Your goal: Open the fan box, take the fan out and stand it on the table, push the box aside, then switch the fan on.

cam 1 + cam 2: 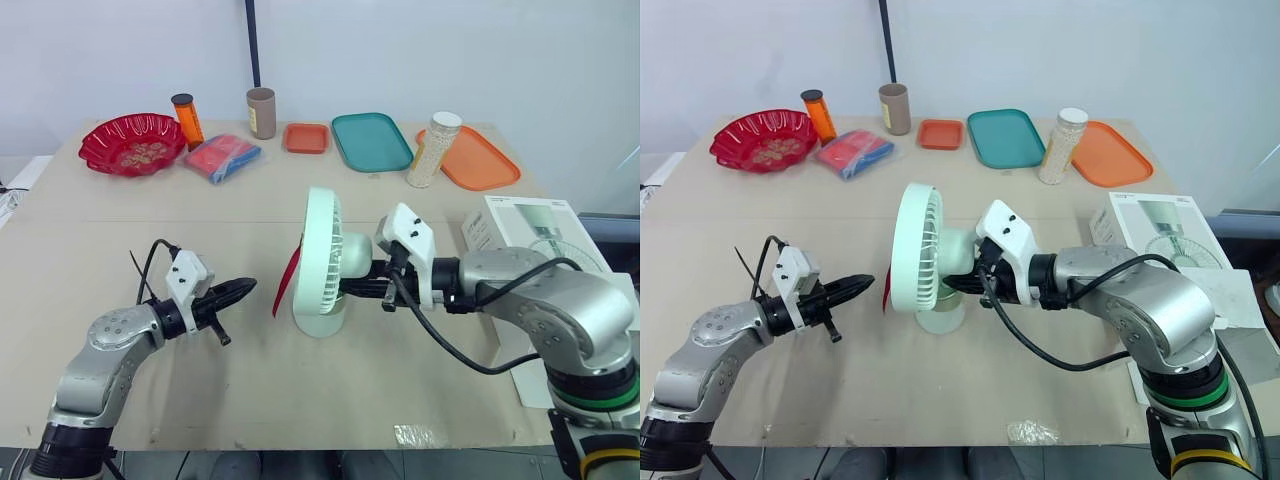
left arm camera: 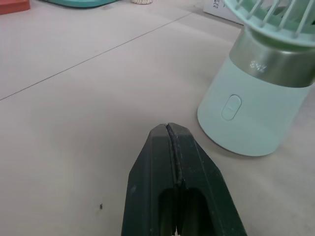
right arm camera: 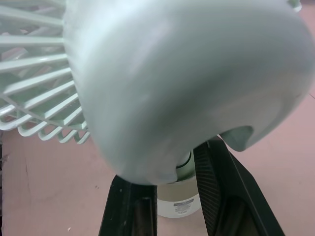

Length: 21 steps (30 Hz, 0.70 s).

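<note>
The pale green fan point(image 1: 322, 262) stands upright on the table's middle, its grille facing my left. My right gripper point(image 1: 358, 283) reaches in from behind it. In the right wrist view the two black fingers point(image 3: 221, 196) sit on either side of the fan's neck under the motor housing, shut on it. My left gripper point(image 1: 246, 287) hovers low over the table to the fan's left, shut and holding nothing. Its tip point(image 2: 170, 128) points at the fan's base, a short way from the oval button point(image 2: 231, 107). The white fan box point(image 1: 530, 235) lies at the table's right edge.
A red flat piece point(image 1: 288, 280) leans by the fan's front. Along the back stand a red bowl point(image 1: 132, 143), orange bottle point(image 1: 187, 118), blue-red packet point(image 1: 222, 157), brown cup point(image 1: 262, 112), small orange tray point(image 1: 306, 137), teal tray point(image 1: 371, 140), bead jar point(image 1: 435, 150) and orange tray point(image 1: 480, 158).
</note>
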{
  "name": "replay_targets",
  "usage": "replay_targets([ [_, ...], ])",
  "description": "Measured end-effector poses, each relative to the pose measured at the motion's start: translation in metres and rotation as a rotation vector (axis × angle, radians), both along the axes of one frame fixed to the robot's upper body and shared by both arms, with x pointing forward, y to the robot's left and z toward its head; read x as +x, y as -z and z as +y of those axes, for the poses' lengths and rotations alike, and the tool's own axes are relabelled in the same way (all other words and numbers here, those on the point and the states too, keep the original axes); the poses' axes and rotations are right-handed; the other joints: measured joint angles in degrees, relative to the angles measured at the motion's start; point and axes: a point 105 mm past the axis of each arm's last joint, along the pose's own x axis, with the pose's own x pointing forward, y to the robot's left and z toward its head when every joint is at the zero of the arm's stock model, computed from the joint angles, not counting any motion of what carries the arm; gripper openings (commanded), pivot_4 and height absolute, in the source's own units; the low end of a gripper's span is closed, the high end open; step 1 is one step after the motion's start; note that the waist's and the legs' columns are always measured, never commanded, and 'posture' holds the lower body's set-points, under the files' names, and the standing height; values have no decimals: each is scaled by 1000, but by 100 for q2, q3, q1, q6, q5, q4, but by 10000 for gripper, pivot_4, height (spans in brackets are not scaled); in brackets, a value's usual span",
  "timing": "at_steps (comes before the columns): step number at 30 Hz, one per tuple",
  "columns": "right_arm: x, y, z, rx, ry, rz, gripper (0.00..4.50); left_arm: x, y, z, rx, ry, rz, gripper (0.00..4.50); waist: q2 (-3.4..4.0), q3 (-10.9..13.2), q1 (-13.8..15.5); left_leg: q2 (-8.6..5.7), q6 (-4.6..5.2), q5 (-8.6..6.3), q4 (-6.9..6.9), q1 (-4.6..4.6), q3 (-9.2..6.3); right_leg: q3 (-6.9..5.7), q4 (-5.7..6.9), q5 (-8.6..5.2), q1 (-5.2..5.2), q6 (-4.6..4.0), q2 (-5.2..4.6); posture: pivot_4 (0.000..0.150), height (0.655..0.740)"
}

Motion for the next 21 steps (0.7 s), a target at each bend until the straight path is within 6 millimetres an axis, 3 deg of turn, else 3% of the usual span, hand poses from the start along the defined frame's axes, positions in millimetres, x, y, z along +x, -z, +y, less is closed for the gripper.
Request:
replay_targets([
  [16, -5, 2, -10, -14, -27, -87, 9180, 1, 1, -3, -11, -2, 12, 358, 1, 0, 10, 0, 0, 0, 0, -1, 0, 1, -4, 0, 0, 1, 1, 1500, 7400],
  [21, -1, 3, -10, 5, -15, -99, 9180, 4, -7, -6, -14, 11, -12, 358, 0, 1, 10, 0, 0, 0, 0, -2, 1, 1, -5, 0, 0, 1, 1, 1500, 7400],
])
